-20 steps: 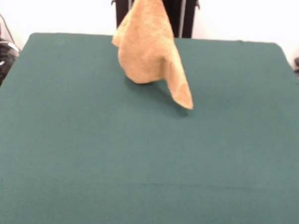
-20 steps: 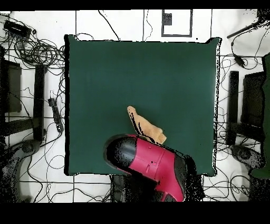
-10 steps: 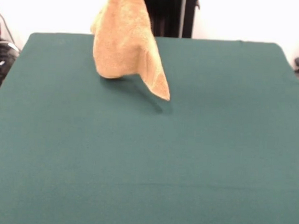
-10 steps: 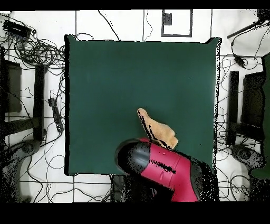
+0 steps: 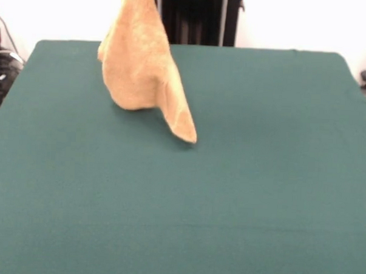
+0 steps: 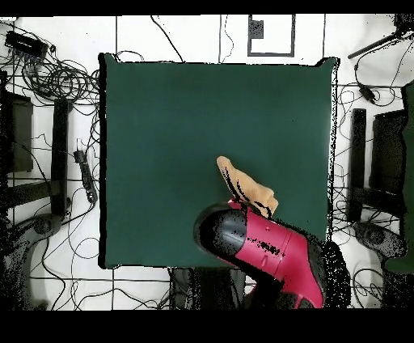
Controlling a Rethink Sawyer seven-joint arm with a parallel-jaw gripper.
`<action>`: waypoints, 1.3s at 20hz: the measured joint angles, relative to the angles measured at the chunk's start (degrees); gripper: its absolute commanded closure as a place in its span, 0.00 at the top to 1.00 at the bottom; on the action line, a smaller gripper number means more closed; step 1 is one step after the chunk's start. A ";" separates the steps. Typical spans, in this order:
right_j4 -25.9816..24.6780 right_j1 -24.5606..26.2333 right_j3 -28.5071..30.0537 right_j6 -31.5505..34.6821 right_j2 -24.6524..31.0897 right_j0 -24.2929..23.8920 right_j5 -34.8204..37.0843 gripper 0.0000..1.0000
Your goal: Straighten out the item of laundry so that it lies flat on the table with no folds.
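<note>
The orange-tan towel (image 5: 140, 62) hangs bunched and draped from above the top edge of the front view, over the far left part of the green table (image 5: 260, 177). Its lowest pointed corner (image 5: 186, 134) reaches down to about the table's surface. In the overhead view the towel (image 6: 247, 188) shows as a narrow strip just beyond the red arm (image 6: 267, 247), near the table's (image 6: 178, 121) bottom right. The gripper itself is hidden, above the front view's top edge and under the arm in the overhead view. The towel hangs as if held by its top.
The black pedestal (image 5: 200, 16) stands behind the table's far edge. Cables and dark equipment (image 6: 48, 81) lie on the floor round the table. A dark stand (image 6: 356, 162) is at the overhead view's right.
The hanging towel has swung to the left in the front view. In the overhead view the arm and towel moved right.
</note>
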 measured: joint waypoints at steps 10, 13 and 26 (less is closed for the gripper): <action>-0.04 3.50 -1.31 0.00 7.42 -4.64 -14.08 0.00; -0.29 4.57 -1.74 0.00 8.78 -5.72 -18.11 0.00; -1.31 9.97 -3.28 0.00 11.26 -7.22 -28.41 1.00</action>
